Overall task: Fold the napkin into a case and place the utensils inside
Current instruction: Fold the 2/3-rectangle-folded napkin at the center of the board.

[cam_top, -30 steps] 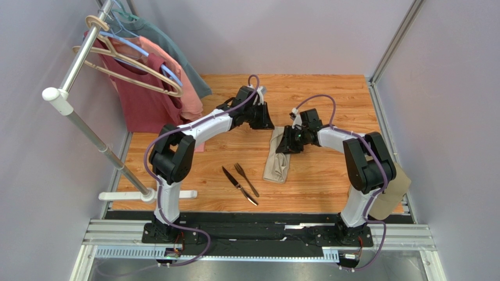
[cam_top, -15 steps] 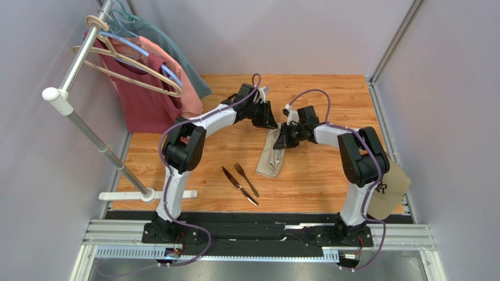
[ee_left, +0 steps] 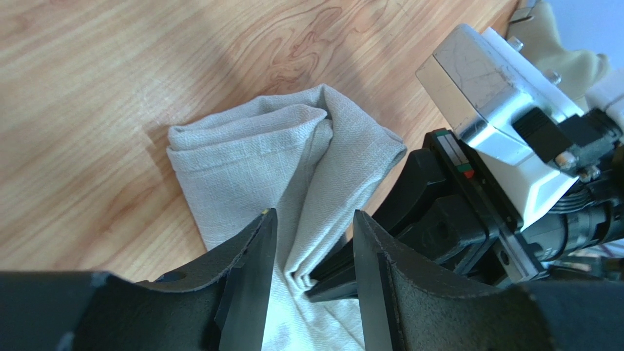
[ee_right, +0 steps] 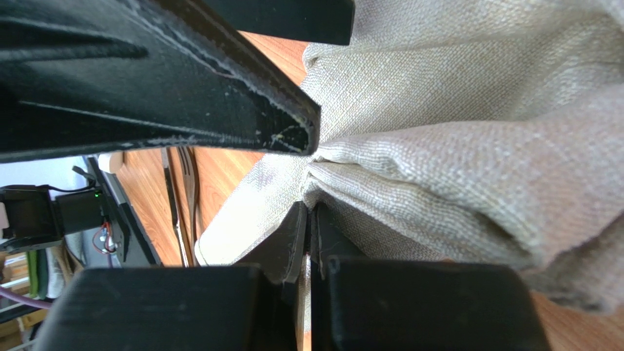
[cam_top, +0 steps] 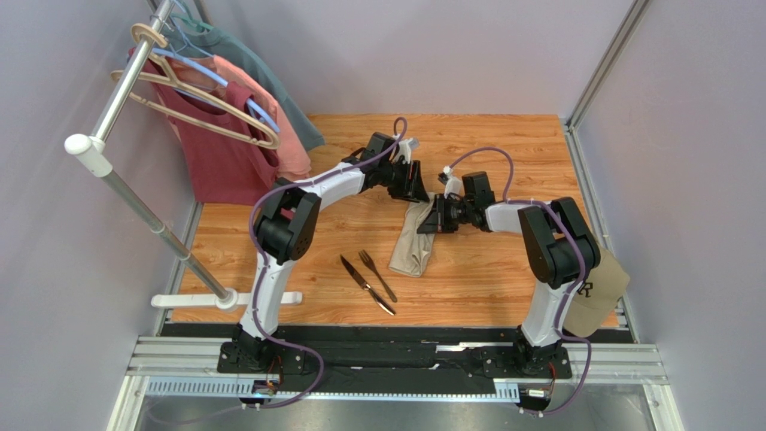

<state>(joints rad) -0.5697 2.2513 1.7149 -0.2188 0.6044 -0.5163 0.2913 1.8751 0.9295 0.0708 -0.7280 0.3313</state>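
The beige napkin point(cam_top: 411, 245) lies as a narrow folded strip on the wooden table, right of the fork point(cam_top: 378, 275) and knife point(cam_top: 366, 284). My right gripper point(cam_top: 432, 221) is shut on a bunched fold at the strip's far end; the right wrist view shows the cloth point(ee_right: 454, 110) pinched at its tips point(ee_right: 309, 212). My left gripper point(cam_top: 416, 189) is open just above the same end. In the left wrist view its fingers point(ee_left: 311, 241) straddle the raised fold of the napkin point(ee_left: 242, 153) without closing, with the right gripper point(ee_left: 333, 272) between them.
A tan cap point(cam_top: 595, 294) with a dark logo sits at the table's right front edge beside the right arm. Red and pink shirts point(cam_top: 236, 135) hang on a rack point(cam_top: 135, 193) at the left. The fork and knife also show in the right wrist view point(ee_right: 183, 179).
The right gripper has drawn the napkin's far end a little left, and the strip has shifted and slanted toward the fork. The left gripper has come down, closer over the pinched fold.
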